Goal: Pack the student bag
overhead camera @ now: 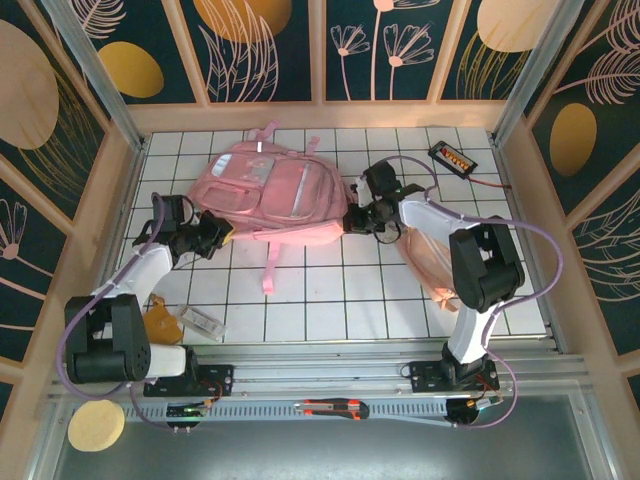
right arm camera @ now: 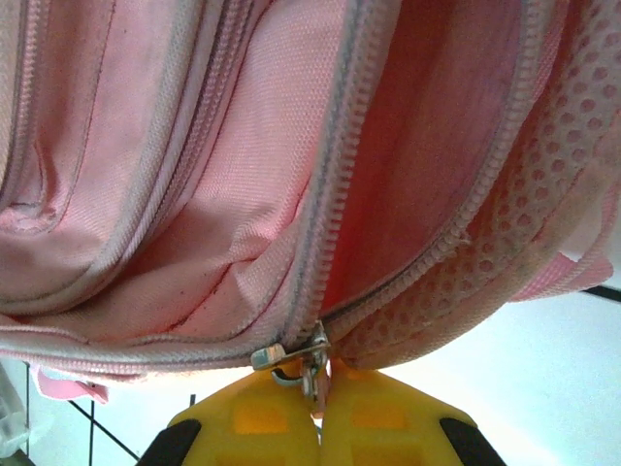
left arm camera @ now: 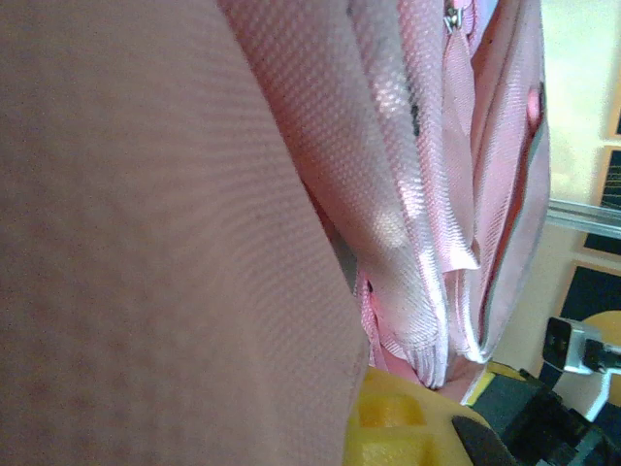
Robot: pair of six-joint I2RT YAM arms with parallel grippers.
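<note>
Table (overhead camera: 300, 320): white tiled | backpack (overhead camera: 270, 190): pink, lying flat at rear centre of table, straps toward near edge | pouch (overhead camera: 425, 265): pale pink, right of backpack, under right arm | left gripper (overhead camera: 213, 232): closed, at backpack's left edge, fabric pressed against its yellow fingers (left arm camera: 393, 422) | right gripper (right arm camera: 320, 388): closed on zipper pull (right arm camera: 309, 361) at backpack's right side

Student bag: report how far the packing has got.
Done: a zip is parted, its teeth spread above the zip pull. In hand: the right gripper is shut on that pull, and the left gripper is shut at the student bag's opposite edge, apparently pinching fabric. Left: I see nothing inside yet; the pale pouch and the small clear item lie on the table.
</note>
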